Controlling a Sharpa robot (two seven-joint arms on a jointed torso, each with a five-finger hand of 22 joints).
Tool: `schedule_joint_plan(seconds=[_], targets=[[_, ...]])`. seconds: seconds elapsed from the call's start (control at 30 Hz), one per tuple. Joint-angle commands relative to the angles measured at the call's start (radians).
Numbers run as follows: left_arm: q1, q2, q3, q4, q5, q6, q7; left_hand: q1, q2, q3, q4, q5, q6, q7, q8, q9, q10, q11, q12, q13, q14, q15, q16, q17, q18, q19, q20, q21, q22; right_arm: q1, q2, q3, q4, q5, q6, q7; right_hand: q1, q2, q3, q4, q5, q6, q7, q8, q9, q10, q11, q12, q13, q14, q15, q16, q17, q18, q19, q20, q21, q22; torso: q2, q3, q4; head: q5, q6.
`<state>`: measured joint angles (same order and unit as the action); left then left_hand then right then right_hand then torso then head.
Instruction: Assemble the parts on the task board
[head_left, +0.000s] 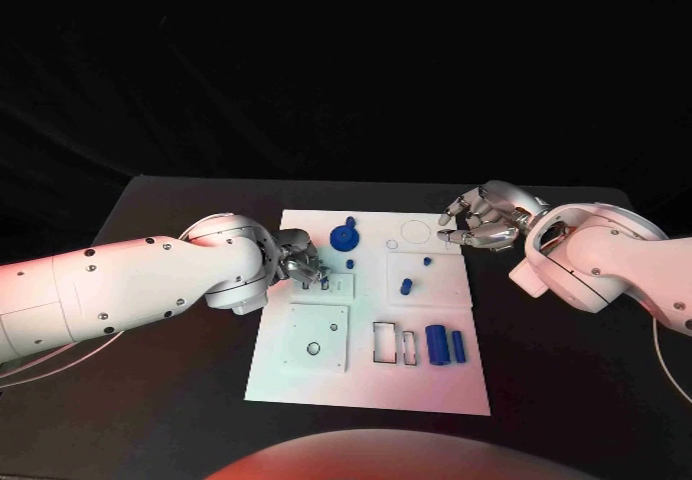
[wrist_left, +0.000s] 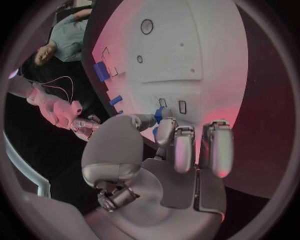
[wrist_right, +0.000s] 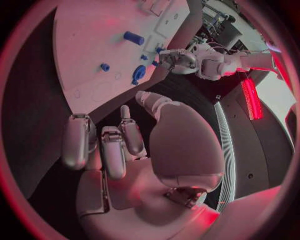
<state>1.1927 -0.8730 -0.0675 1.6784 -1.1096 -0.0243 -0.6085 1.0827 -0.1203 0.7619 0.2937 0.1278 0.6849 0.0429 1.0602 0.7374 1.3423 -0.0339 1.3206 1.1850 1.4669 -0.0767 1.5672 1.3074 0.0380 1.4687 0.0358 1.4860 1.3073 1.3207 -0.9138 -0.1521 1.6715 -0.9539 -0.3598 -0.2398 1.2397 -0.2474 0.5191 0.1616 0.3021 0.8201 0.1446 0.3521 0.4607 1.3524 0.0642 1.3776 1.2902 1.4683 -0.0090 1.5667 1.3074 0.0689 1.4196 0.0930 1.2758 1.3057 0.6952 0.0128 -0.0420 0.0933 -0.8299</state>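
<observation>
Hands first, head view: the left hand (head_left: 303, 262) sits at nine o'clock on the white task board (head_left: 368, 385) on the black desk (head_left: 173, 420), fingers curled around a small blue part I can barely make out, while the right hand (head_left: 483, 225) hovers at the board's two o'clock corner, fingers loosely curled on nothing; I count seven blue parts, among them one round knob (head_left: 345, 238) at twelve o'clock and two cylinders (head_left: 446, 345) at four o'clock. Left wrist view: a blue part (wrist_left: 159, 115) shows at the fingertips (wrist_left: 165, 131), mostly hidden. Right wrist view: that hand (wrist_right: 125, 145) is empty, off the board's edge, the knob (wrist_right: 138, 73) beyond.
</observation>
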Motion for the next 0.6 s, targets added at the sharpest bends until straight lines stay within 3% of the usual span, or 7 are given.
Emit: schedule_joint_plan(seconds=[0.03, 0.6], targets=[[0.0, 0.004, 0.0, -0.001, 0.018, 0.05, -0.017, 0.003, -0.01, 0.185, -0.179, 0.002, 0.001, -0.004, -0.005, -0.002, 0.007, 0.0, 0.004, -0.003, 0.104, -0.009, 0.004, 0.263, -0.015, 0.045, -0.008, -0.001, 0.213, -0.001, 0.0, 0.0, 0.002, -0.009, 0.012, 0.0, -0.009, 0.002, -0.001, 0.006, 0.004, 0.002, -0.006, 0.003, 0.001, 0.002, -0.007, 0.002, -0.001, 0.103, -0.005, 0.004, 0.263, 0.01, -0.005, -0.001, -0.003, -0.001, 0.0, 0.0001, -0.0002, 0.0, -0.002], [0.0, 0.013, 0.0, -0.003, 0.025, 0.061, -0.03, 0.003, -0.014, 0.18, -0.178, -0.002, 0.005, -0.004, -0.014, -0.011, 0.011, 0.0, 0.005, -0.002, 0.104, -0.009, 0.004, 0.263, -0.015, 0.044, -0.008, -0.002, 0.213, -0.002, 0.0, 0.0, 0.003, -0.009, 0.011, -0.002, -0.014, 0.003, 0.001, 0.012, 0.014, 0.001, -0.006, 0.005, 0.003, 0.002, -0.008, 0.002, -0.002, 0.103, -0.005, 0.004, 0.263, 0.01, -0.005, -0.002, -0.005, -0.001, 0.0, 0.0008, -0.0003, 0.0, -0.006]])
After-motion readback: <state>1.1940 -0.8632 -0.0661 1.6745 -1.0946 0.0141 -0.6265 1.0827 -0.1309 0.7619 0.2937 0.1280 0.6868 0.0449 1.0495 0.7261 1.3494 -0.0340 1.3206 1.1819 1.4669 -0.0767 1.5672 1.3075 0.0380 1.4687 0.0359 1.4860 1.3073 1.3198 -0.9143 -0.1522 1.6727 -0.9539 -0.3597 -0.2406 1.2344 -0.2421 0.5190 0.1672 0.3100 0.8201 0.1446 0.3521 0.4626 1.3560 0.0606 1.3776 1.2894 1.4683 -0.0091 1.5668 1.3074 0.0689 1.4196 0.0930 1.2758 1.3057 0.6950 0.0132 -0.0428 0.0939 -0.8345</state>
